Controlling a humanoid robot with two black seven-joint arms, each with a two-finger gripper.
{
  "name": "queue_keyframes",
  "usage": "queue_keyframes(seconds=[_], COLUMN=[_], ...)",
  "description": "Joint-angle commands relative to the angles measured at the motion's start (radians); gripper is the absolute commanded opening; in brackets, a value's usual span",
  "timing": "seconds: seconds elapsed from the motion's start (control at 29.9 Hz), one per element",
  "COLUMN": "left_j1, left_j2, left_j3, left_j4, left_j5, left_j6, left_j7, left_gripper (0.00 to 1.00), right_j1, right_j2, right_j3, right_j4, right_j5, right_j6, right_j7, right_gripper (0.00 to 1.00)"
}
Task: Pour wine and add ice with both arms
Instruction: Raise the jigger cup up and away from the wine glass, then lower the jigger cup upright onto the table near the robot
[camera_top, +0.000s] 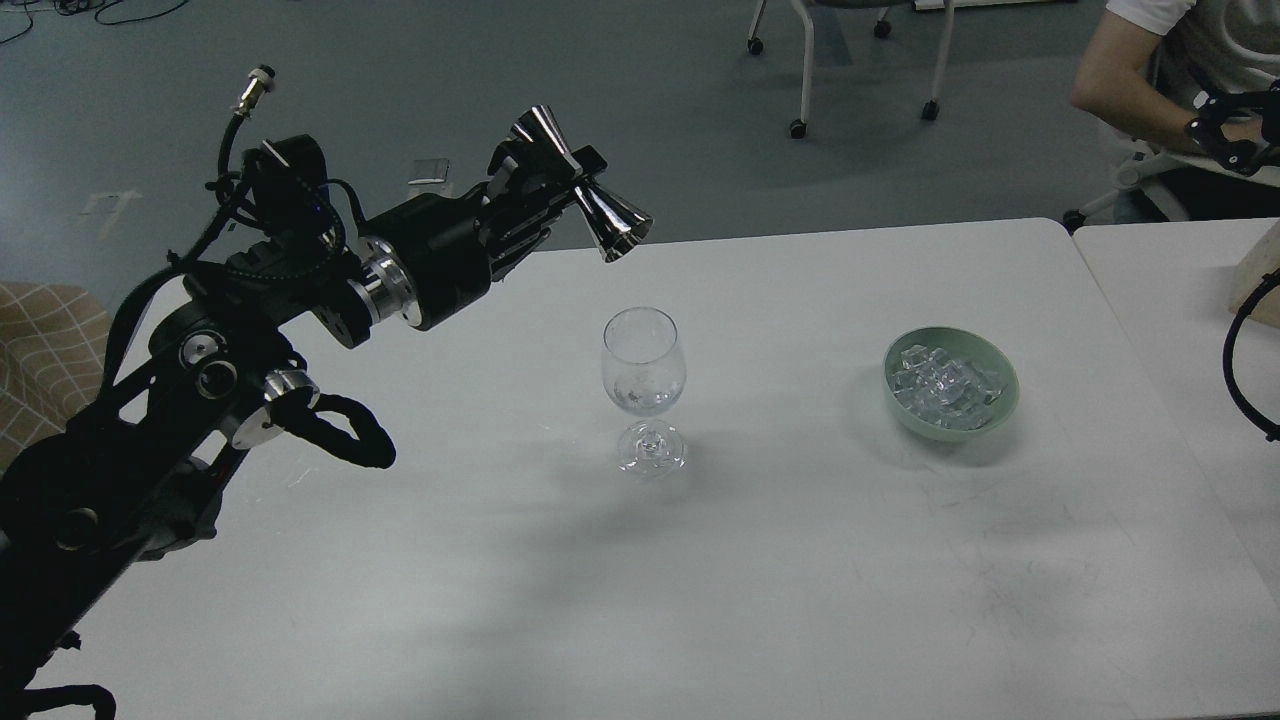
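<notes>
Head view: left gripper (548, 190) clamps a shiny double-cone metal jigger (580, 196) at its waist, tilted, lower mouth angled down toward the white table (760, 560), above and just left of the clear stemmed wine glass (644, 385). Glass upright mid-table, holding a small pool of clear wine (641, 400) at the bowl's bottom. Pale green ceramic bowl (950, 385) nearer the right edge, heaped with clear ice cubes (940, 380). Right gripper partly visible at the upper right edge; a cable loop below it at the frame's right edge.

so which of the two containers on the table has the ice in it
The green bowl on the right holds the heap of ice. The wine glass in the middle has no cubes, only a little clear liquid at its bottom.
</notes>
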Motion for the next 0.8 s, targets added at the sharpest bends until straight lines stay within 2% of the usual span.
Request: queue_keyframes(seconds=[0.0,0.2,0.3,0.37,0.43,0.53,0.7,0.77], left_j1=[0.018,0.113,0.183,0.229,0.264,0.275,0.327,0.335], left_j2=[-0.035,-0.067,-0.128,-0.199,-0.254,-0.264,-0.276,-0.297], left_j3=[-0.062,-0.175,-0.271,-0.37,-0.462,-0.499,-0.542,-0.55], left_j4=[0.001,0.002,0.002,0.002,0.001,0.006,0.01,0.03], left_j5=[-0.117,-0.213,-0.312,-0.458,-0.591,-0.625,-0.685,-0.698], left_j6=[0.03,0.072,0.09,0.172,0.341,0.429,0.443,0.443], left_j7=[0.008,-0.01,0.004,0.007,0.005,-0.004,-0.021,-0.047], left_gripper=[0.0,0.0,0.0,0.0,0.0,0.0,0.0,0.0], right_j1=[-0.001,-0.003,-0.003,-0.001,-0.001,-0.001,-0.007,-0.007], right_j2=[-0.002,-0.005,-0.005,-0.003,-0.002,0.004,0.007,0.009], right_j3=[-0.001,-0.003,-0.003,-0.003,-0.004,-0.007,-0.011,-0.011], right_j4=[0.001,-0.001,-0.001,-0.002,-0.001,0.001,0.002,0.002], right_j5=[-0.001,-0.001,-0.001,-0.001,-0.001,-0.001,-0.001,-0.001], right_j6=[0.0,0.001,0.001,0.001,0.001,0.0,0.0,-0.002], right_j7=[0.0,-0.002,-0.006,-0.009,-0.011,-0.011,-0.011,-0.011], right_gripper=[1.0,1.0,1.0,1.0,1.0,1.0,1.0,1.0])
